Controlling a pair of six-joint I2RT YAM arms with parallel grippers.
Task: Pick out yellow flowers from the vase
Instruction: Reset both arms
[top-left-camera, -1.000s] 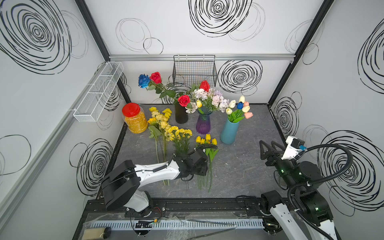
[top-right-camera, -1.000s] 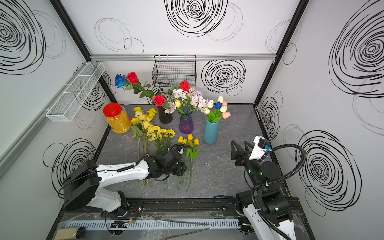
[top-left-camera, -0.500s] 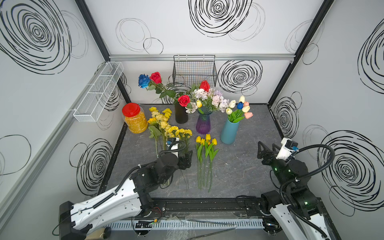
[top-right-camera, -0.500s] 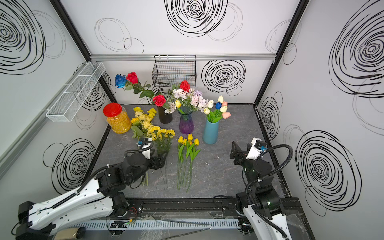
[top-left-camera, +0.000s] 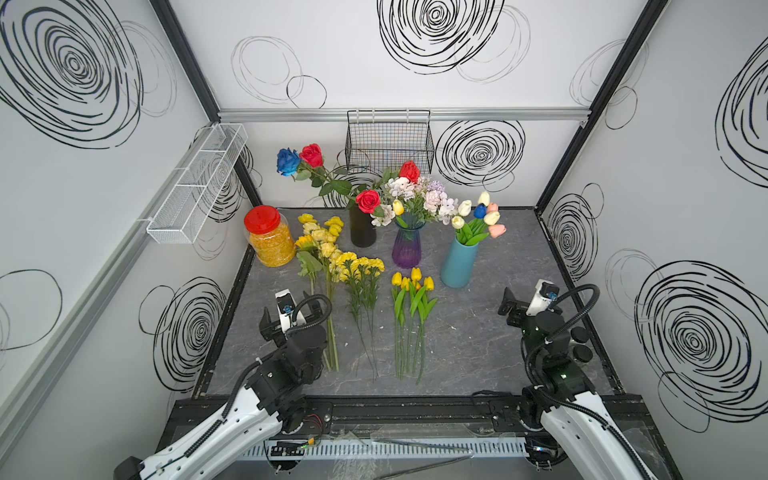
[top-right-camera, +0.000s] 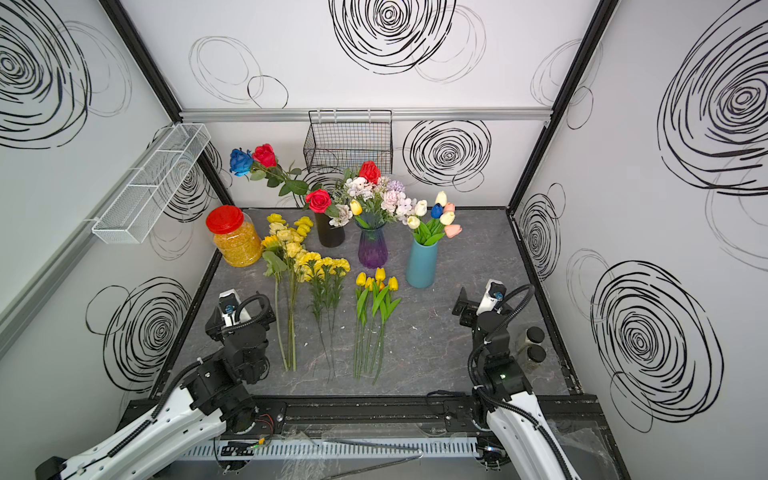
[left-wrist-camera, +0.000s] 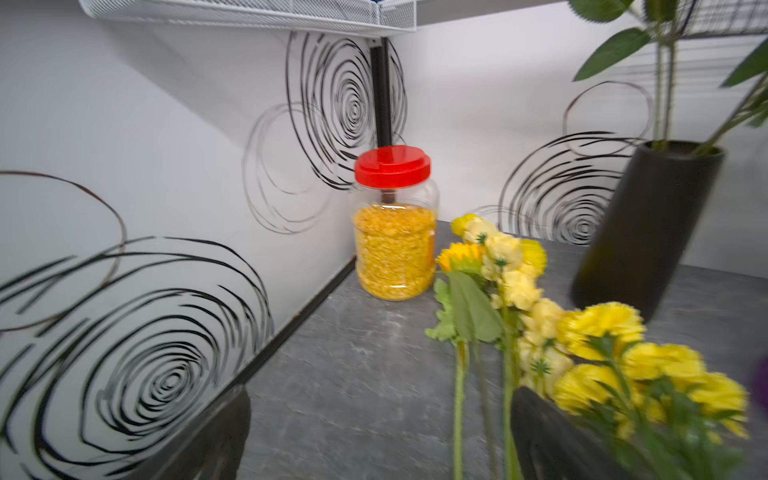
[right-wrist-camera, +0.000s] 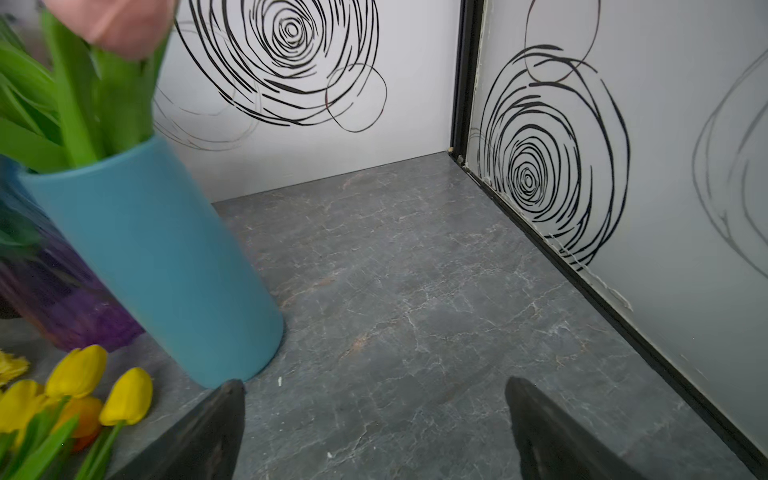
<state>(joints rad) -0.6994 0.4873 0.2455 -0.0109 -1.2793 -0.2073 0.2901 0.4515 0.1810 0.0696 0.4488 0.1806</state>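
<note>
On the tabletop (top-left-camera: 478, 332), the yellow flowers (top-left-camera: 361, 266) lie in three bunches, stems toward the arms. One yellow bud (top-left-camera: 398, 207) stands in the purple vase (top-left-camera: 406, 249): extraction judged nearly complete. Left pincer (left-wrist-camera: 380, 399) and right pincer (right-wrist-camera: 376, 386): both open, empty.

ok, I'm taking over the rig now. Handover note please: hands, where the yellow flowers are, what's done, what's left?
Left hand: open, empty, low beside the mixed yellow bunch.
Right hand: open, empty, near the blue vase.
Done: three yellow lots lie flat on the table: the mixed yellow bunch, yellow carnations and yellow tulips.
Left: one yellow bloom stands in the purple vase, probably the last to pull.
</note>
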